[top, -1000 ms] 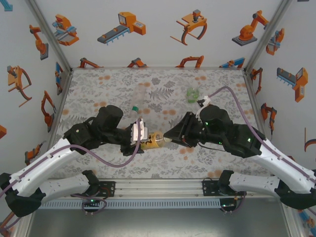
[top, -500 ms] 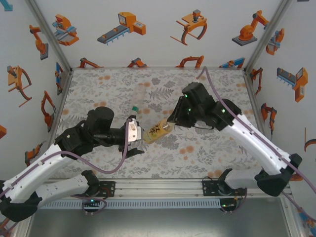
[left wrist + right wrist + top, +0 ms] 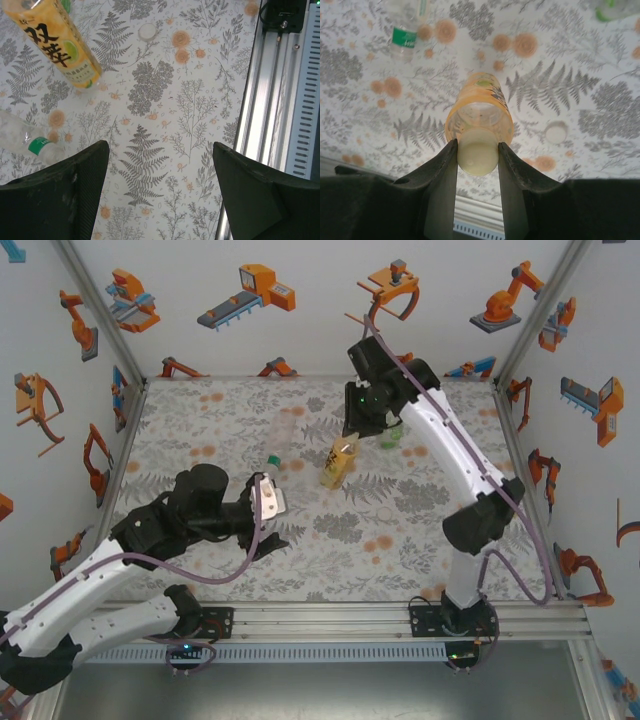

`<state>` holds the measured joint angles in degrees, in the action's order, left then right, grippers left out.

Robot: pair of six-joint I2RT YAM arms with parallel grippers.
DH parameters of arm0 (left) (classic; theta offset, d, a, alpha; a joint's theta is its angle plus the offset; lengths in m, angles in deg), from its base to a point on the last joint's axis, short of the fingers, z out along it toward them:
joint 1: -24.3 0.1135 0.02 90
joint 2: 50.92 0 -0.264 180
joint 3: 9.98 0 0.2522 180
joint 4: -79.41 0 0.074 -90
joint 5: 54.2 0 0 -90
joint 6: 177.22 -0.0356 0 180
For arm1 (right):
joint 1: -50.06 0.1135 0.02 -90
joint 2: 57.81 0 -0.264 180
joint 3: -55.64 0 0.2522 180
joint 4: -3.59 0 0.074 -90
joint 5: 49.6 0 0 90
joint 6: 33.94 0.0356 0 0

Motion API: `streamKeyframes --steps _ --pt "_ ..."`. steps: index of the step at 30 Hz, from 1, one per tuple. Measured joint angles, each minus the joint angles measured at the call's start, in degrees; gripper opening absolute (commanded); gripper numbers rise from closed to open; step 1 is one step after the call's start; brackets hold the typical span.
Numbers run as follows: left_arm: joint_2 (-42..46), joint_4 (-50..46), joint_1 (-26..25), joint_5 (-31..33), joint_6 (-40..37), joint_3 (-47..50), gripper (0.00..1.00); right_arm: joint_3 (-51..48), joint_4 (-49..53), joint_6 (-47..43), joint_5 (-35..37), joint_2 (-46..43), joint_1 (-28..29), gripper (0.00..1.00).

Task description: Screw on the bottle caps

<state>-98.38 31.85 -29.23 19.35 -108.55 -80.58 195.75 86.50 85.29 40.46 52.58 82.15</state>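
— Where is the bottle?
— I see the small amber plastic bottle [image 3: 340,462], with a yellow label and dark writing, hanging tilted under the right gripper [image 3: 477,148] above the far middle of the fern-patterned table [image 3: 200,420]. The jaws pinch its pale round screw cap [image 3: 477,156]. I cannot tell whether its base touches the table.
— And your left side?
— The left gripper [image 3: 160,155] hovers well above the table with its jaws apart and nothing between them. A loose white round cap [image 3: 147,31] lies flat nearby, and a clear plastic bottle with a green band [image 3: 39,145] lies on its side.
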Motion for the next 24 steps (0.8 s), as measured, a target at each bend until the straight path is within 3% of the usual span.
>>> streamKeyframes --steps 12,24 --pt "2.75 0.87 0.0 5.86 5.79 2.01 0.77 21.55 3.72 -6.97 0.33 18.36 -8.61 0.0" --pt "2.73 0.85 0.0 7.93 8.92 2.38 0.77 22.67 0.94 -12.59 2.21 20.35 -9.2 0.0"
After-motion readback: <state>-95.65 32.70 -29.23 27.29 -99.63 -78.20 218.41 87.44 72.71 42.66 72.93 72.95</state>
